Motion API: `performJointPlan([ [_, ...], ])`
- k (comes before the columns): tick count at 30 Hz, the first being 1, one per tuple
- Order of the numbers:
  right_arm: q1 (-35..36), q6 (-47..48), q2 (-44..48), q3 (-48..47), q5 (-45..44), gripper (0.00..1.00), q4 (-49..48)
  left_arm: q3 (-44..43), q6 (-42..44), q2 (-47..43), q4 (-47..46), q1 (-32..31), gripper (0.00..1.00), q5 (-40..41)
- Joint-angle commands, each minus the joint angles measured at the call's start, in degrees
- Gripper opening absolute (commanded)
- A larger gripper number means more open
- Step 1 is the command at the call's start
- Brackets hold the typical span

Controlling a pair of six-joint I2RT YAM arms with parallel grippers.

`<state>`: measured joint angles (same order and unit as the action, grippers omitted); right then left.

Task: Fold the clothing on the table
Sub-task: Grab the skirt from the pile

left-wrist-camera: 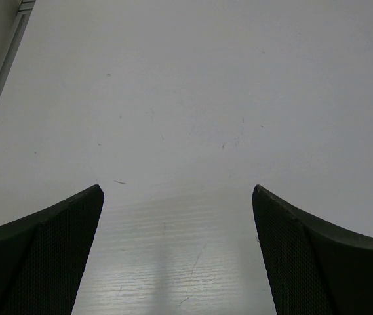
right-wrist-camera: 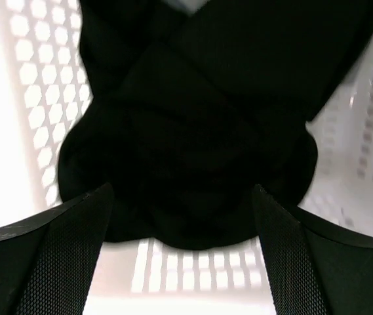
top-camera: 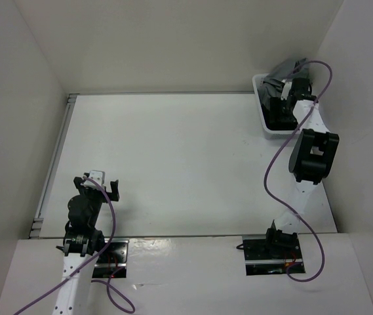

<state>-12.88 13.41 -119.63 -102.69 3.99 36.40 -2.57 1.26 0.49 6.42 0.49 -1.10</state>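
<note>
The clothing point(right-wrist-camera: 186, 131) lies bunched in the basket point(right-wrist-camera: 35, 98), between the spread fingers of the right gripper point(right-wrist-camera: 181, 190); the left gripper point(left-wrist-camera: 176, 190), also spread, hangs well apart.

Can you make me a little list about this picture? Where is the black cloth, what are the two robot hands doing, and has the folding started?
Clothing: soft black fabric garment, bunched up inside the white plastic basket with hexagon holes
Basket place: far right corner of the big flat white table
Right gripper: open, reaching into the basket over the garment; cannot tell if it touches
Left gripper: open, over bare table, holding nothing
Folding: not started; the garment is not laid out on the table yet
</note>
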Motion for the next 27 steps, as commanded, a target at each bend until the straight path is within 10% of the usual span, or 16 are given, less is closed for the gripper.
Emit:
performJointPlan([
  [1, 0.4, 0.74, -3.49, -4.09, 0.85, 0.9, -3.8, 2.39, -0.55, -7.0, -1.41, -0.23, 1.0, 0.49],
  [14, 1.46, -0.31, -13.34, -5.32, -1.44, 0.84, -7.31, 2.39, -0.55, -7.0, -1.41, -0.23, 1.0, 0.49],
  [18, 1.46, 0.21, -13.87, -4.8, -2.06, 0.58, -8.63, 2.39, -0.55, -7.0, -1.41, -0.23, 1.0, 0.49],
  [19, 1.46, 0.21, -13.87, -4.8, -2.66, 0.31, -8.63, 2.39, -0.55, -7.0, -1.41, -0.23, 1.0, 0.49],
  [22, 1.46, 0.21, -12.65, -3.66, -3.19, 0.0, -9.16, 2.39, -0.55, -7.0, -1.41, -0.23, 1.0, 0.49],
  [27, 1.46, 0.74, -0.71, -2.25, -1.18, 0.0, -6.88, 2.39, -0.55, -7.0, -1.41, -0.23, 1.0, 0.49],
])
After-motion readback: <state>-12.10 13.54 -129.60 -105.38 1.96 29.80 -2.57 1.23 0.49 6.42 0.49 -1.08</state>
